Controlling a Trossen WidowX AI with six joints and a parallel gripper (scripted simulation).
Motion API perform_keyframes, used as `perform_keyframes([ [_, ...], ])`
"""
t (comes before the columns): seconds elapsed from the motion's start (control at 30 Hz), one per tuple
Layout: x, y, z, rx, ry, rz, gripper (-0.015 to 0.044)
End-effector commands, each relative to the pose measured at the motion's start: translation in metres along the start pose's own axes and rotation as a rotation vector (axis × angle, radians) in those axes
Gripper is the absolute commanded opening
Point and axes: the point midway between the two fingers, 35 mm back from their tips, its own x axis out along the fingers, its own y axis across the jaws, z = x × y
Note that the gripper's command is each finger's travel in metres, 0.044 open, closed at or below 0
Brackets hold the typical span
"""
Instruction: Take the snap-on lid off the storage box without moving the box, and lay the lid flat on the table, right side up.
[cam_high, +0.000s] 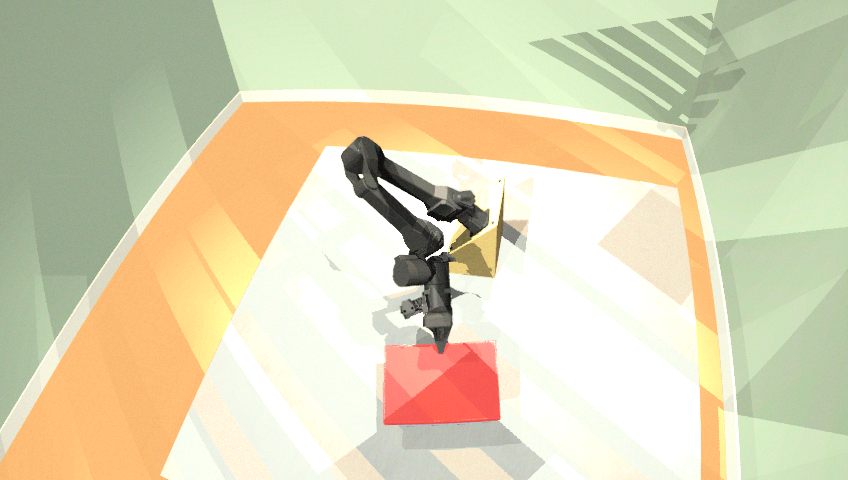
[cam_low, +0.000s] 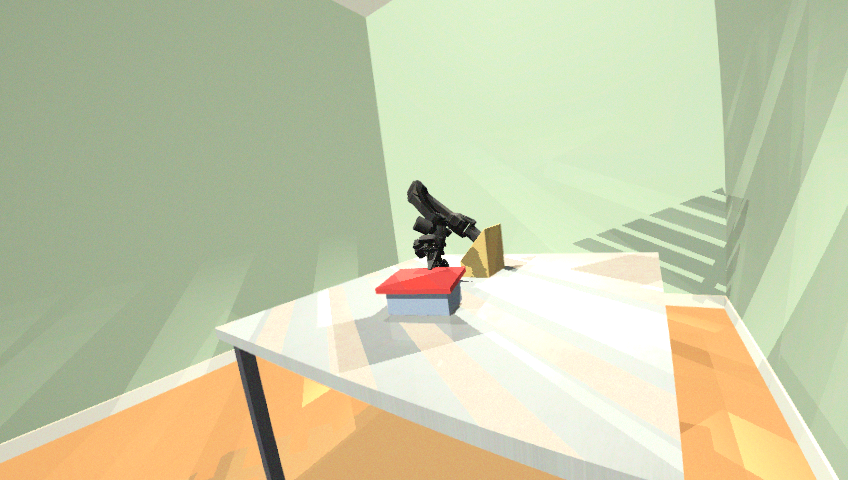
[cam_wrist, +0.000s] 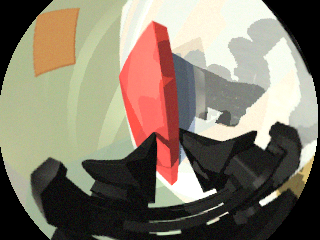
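Observation:
The red lid (cam_high: 442, 392) (cam_low: 419, 281) (cam_wrist: 142, 85) lies right side up over the blue-grey storage box (cam_low: 418, 305) (cam_wrist: 186, 95), roughly level. Its edge overhangs the box. Whether it is fully snapped on cannot be told. The box stands on the table and is almost wholly hidden under the lid in the top view. My gripper (cam_high: 440, 349) (cam_low: 430, 267) (cam_wrist: 167, 132) is shut on the lid's edge on the arm's side, near the middle of that edge. In the wrist view one finger is on the lid's top face and the other is under its rim, beside the box.
The white table (cam_high: 583, 356) (cam_low: 535, 333) extends to both sides of the box. A yellow wedge-shaped stand (cam_high: 479, 258) (cam_low: 492, 255) is at the arm's base, behind the box as the exterior camera sees it. Patches of light and shadow cross the table.

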Motion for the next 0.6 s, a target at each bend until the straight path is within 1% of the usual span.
perform_keyframes([
  [0.0, 0.001, 0.001, 0.001, 0.001, -0.002, 0.0, 0.0],
  [0.57, -0.012, 0.017, 0.0, 0.003, -0.007, 0.003, 0.0],
])
